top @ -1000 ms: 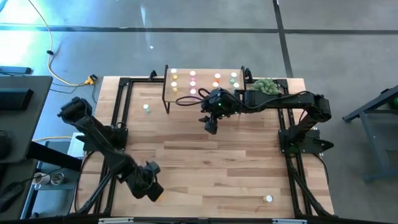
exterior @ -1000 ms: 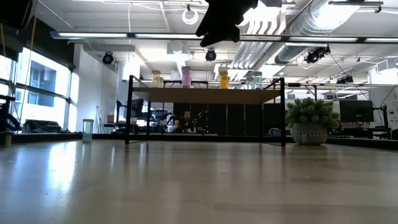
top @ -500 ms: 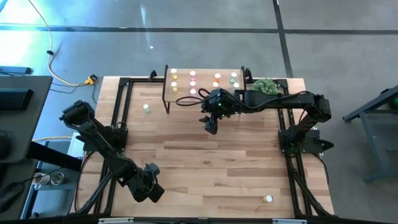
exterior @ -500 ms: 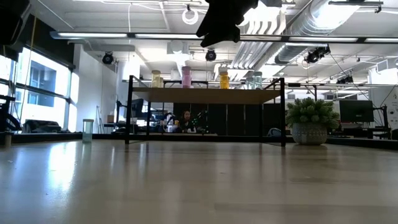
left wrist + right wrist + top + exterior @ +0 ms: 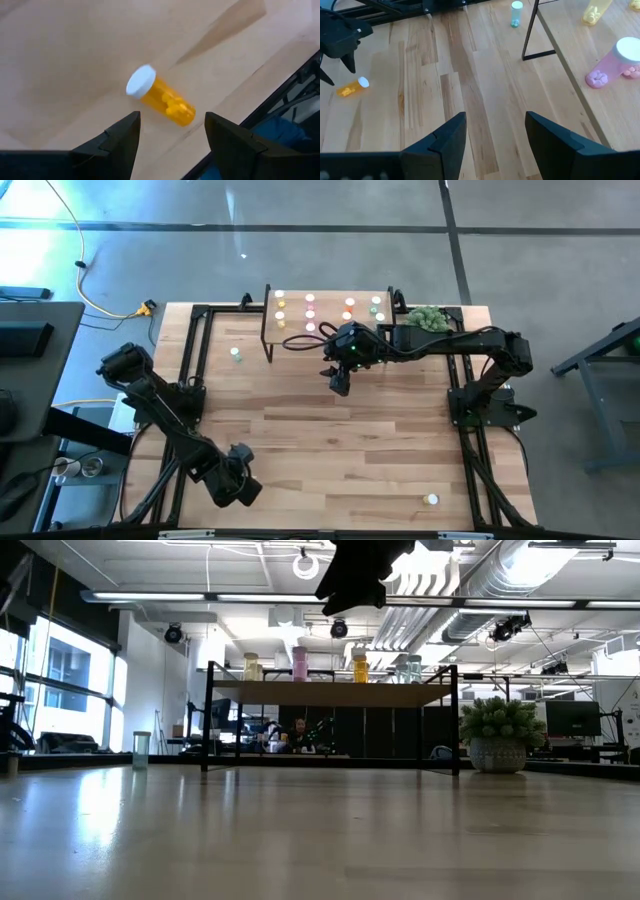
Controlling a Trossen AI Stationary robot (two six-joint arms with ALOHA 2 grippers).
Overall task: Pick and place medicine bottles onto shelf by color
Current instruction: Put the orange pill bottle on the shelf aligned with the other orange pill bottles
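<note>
An orange medicine bottle (image 5: 165,102) with a white cap (image 5: 140,81) lies on its side on the table near the front left corner. My left gripper (image 5: 172,142) hangs open above it, a finger on either side, touching nothing; in the high view the left gripper (image 5: 240,490) covers it. The shelf (image 5: 325,328) stands at the far edge with several capped bottles upright on top, among them a pink one (image 5: 615,65). My right gripper (image 5: 338,385) waits open in the air in front of the shelf.
A green bottle (image 5: 235,353) stands on the table left of the shelf. Another bottle (image 5: 431,500) stands near the front right corner. A potted plant (image 5: 425,317) sits right of the shelf. Black frame rails (image 5: 190,370) run along both table sides.
My left gripper has sunk a little toward the orange bottle, shifting slightly toward the table's left edge and rolling a little. Its fingers stay open. The right arm has kept still.
</note>
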